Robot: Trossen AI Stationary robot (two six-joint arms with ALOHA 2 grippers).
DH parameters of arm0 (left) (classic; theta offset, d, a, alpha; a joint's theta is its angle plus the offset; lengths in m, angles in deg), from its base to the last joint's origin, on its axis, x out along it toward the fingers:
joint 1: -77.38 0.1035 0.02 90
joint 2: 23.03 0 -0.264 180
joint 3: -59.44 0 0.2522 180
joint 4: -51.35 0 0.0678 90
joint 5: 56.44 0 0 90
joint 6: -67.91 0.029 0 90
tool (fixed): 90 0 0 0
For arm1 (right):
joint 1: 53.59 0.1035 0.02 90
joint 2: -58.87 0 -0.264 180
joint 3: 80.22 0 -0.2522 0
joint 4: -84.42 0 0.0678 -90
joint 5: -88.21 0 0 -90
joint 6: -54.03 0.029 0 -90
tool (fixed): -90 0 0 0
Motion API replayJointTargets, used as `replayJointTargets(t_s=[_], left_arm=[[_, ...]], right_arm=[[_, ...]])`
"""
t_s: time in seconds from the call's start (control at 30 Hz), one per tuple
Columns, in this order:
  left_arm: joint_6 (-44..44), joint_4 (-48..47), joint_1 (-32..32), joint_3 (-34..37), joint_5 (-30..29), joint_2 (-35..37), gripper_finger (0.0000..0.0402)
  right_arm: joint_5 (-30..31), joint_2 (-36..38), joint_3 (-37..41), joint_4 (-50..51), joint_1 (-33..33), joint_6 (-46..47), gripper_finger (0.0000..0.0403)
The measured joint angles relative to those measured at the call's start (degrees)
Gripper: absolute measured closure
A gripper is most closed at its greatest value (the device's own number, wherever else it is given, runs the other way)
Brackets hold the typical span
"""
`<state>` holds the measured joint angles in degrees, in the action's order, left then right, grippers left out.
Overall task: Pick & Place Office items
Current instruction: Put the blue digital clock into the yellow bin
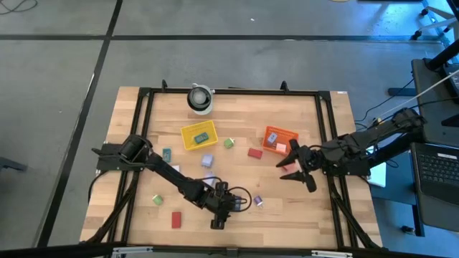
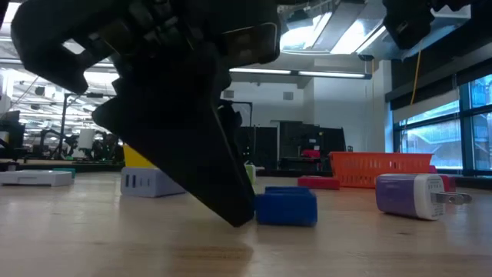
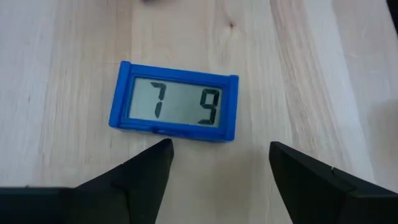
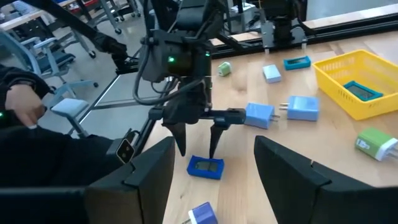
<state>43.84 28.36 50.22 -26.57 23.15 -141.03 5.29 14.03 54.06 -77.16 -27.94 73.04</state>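
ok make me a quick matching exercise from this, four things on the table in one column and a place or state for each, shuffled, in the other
Column one:
1. blue clock
2. left gripper
3. yellow basket
4. right gripper

Column two:
A. holds a teal item inside
B. lies flat on the wood, showing digits
C. raised beside the orange basket
D. open, fingers poised just short of the clock

Pairs: 1-B, 2-D, 3-A, 4-C
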Motion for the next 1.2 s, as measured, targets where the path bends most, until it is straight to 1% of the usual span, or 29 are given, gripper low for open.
replayJointTargets(t_s=[0.13,0.27,0.47,0.6,0.7,0.8,1.0,1.2], left_arm=[[-0.58,0.14,-0.04,0.0,-0.72,0.0,0.0126],[-1.2,-0.01,0.32,0.04,-3.04,0.0,0.0129],[-6.73,-1.06,2.11,-1.09,-1.61,0.0,0.0126],[-12.83,-3.72,2.69,-3.09,-1.98,-0.02,0.0127],[-18.88,-5.65,2.7,-3.93,1.3,0.0,0.0126],[-25.41,-6.72,2.63,-5.12,3.07,0.0,0.0125],[-38.7,-7.34,3.43,-8.85,4.23,0.0,0.0126],[-47.09,-17.91,5.93,-12.88,3.4,0.07,0.0127]], right_arm=[[0.0,0.0,0.0,-0.02,0.97,-0.33,0.0181],[0.0,0.0,0.0,-0.02,1.65,-0.54,0.0181],[1.32,0.0,0.0,-0.02,2.32,-0.54,0.0181],[1.53,0.0,0.0,-0.02,3.11,-0.54,0.0181],[2.6,0.0,0.0,-0.01,4.12,-0.53,0.0181],[3.25,0.0,0.0,0.0,5.2,-0.54,0.0181],[4.09,0.0,0.0,0.02,7.3,-1.27,0.0181],[5.1,-0.04,0.0,0.03,9.68,-3.1,0.0181]])
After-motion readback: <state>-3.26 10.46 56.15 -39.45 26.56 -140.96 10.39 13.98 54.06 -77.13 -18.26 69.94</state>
